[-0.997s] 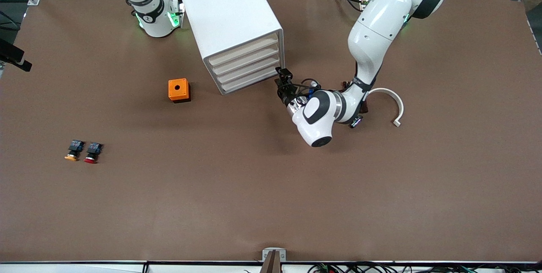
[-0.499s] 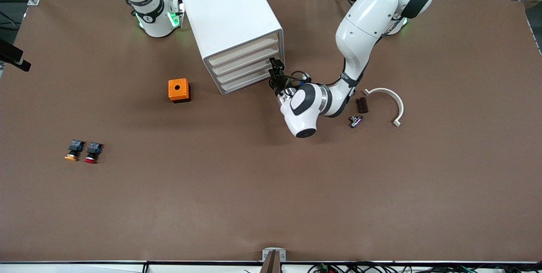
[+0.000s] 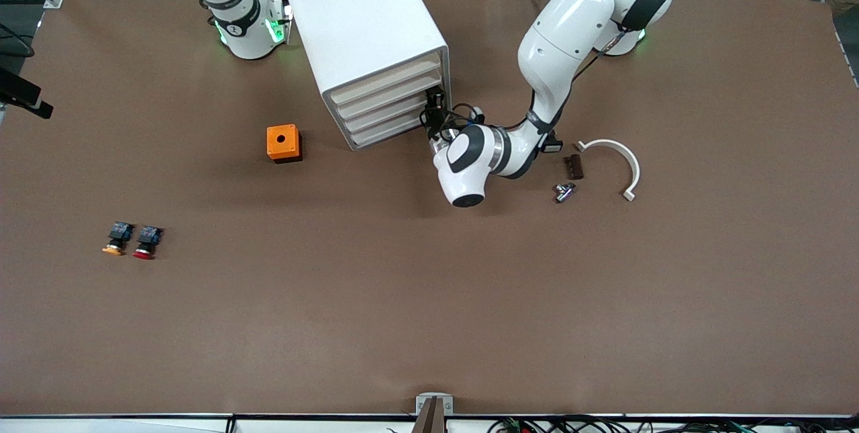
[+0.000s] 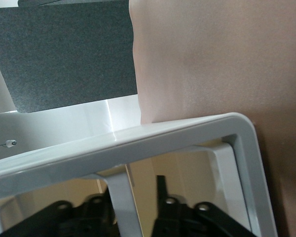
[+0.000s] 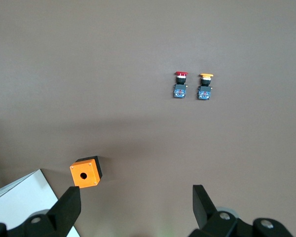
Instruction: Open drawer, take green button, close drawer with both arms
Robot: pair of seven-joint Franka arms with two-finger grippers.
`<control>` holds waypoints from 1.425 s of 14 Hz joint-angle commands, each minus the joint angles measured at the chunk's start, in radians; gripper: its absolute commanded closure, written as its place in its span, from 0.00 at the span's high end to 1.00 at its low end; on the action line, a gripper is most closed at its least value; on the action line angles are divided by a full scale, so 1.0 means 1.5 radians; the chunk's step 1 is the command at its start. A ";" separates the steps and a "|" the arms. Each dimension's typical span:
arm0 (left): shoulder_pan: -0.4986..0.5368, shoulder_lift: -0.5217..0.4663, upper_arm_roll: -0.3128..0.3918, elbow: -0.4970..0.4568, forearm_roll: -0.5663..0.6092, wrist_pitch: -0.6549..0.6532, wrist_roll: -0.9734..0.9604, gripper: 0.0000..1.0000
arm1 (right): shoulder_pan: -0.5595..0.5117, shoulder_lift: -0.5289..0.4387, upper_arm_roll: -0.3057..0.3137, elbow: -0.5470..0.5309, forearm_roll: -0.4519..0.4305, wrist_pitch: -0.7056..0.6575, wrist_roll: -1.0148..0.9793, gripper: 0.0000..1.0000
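Note:
The white cabinet (image 3: 366,23) has four cream drawers (image 3: 389,107), all pushed in. My left gripper (image 3: 435,113) is at the drawer fronts, at the corner toward the left arm's end of the table, level with the lower drawers. In the left wrist view its black fingers (image 4: 160,190) stand apart on either side of a white upright strip (image 4: 122,197) of the cabinet front; the left gripper (image 4: 133,192) is open. My right gripper (image 5: 135,207) is open and empty, high over the table; the right arm waits. The green-capped button is mostly hidden under the left arm.
An orange box (image 3: 283,142) with a hole stands beside the cabinet. An orange-capped button (image 3: 115,238) and a red-capped button (image 3: 145,243) lie toward the right arm's end. A white curved piece (image 3: 621,154), a dark block (image 3: 573,166) and a small metal part (image 3: 564,191) lie by the left arm.
My left arm has swung toward the cabinet, bringing its gripper from just off the corner up to the drawer fronts. The right arm has not moved.

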 commanded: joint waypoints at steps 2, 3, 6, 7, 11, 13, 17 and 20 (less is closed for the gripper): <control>0.001 0.009 0.000 0.012 -0.014 -0.012 -0.013 0.17 | -0.013 0.020 0.001 0.008 -0.003 0.001 -0.006 1.00; 0.003 0.008 0.000 0.013 -0.019 -0.012 -0.010 0.16 | -0.015 0.019 0.001 0.008 -0.004 0.001 -0.006 1.00; 0.008 0.008 0.000 0.014 -0.023 -0.011 -0.009 0.11 | -0.012 0.036 0.001 0.008 -0.017 0.003 -0.004 1.00; 0.009 0.008 0.001 0.014 -0.025 -0.011 -0.009 0.11 | -0.009 0.055 0.001 0.008 -0.023 0.001 0.000 1.00; 0.017 0.008 0.008 0.017 -0.036 -0.010 -0.010 0.11 | -0.015 0.085 0.001 0.012 -0.027 0.007 -0.006 1.00; 0.033 0.008 0.008 0.021 -0.040 -0.006 -0.011 0.11 | -0.015 0.115 0.001 0.020 -0.043 0.008 -0.005 1.00; 0.072 0.008 0.008 0.035 -0.057 0.001 -0.013 0.13 | -0.016 0.133 0.001 0.020 -0.065 0.035 -0.005 1.00; 0.100 0.008 0.009 0.048 -0.057 0.014 -0.014 0.14 | -0.011 0.133 0.001 0.018 -0.059 0.035 0.005 1.00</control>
